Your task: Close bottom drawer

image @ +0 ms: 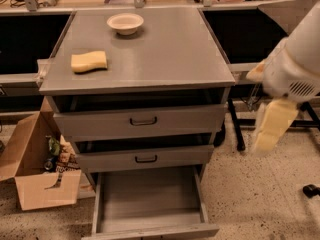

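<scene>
The grey cabinet (145,59) has three drawers. The bottom drawer (150,191) is pulled far out, with its flat grey floor bare and its slim front panel (152,231) at the lower edge of the view. Its handle is out of view. The middle drawer (145,159) and top drawer (142,121) each stand slightly out and have black handles. My gripper (272,126), cream-coloured and blurred, hangs from the white arm (300,64) to the right of the cabinet. It is at about the height of the top drawer and touches nothing.
A yellow sponge (89,61) and a white bowl (125,23) sit on the cabinet top. An open cardboard box (35,179) of items stands on the floor to the left. Black table legs (235,129) stand to the right. The floor (255,199) is speckled.
</scene>
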`<state>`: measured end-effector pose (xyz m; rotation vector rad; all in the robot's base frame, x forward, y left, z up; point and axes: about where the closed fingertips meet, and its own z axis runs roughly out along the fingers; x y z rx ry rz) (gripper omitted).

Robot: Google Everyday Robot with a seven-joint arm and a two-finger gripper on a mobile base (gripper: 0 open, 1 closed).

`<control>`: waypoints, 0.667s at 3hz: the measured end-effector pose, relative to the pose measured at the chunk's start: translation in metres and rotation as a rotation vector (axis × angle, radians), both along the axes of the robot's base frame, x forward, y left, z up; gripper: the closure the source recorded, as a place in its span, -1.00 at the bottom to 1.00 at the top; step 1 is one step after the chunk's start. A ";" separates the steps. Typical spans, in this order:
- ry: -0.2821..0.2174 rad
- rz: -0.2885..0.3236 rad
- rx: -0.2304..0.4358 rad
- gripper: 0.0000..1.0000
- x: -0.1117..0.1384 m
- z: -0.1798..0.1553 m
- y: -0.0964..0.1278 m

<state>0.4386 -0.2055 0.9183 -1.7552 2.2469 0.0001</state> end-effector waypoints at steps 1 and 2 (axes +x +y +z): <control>0.063 -0.005 0.083 -1.00 -0.006 -0.084 0.018; 0.062 -0.005 0.082 -1.00 -0.006 -0.083 0.018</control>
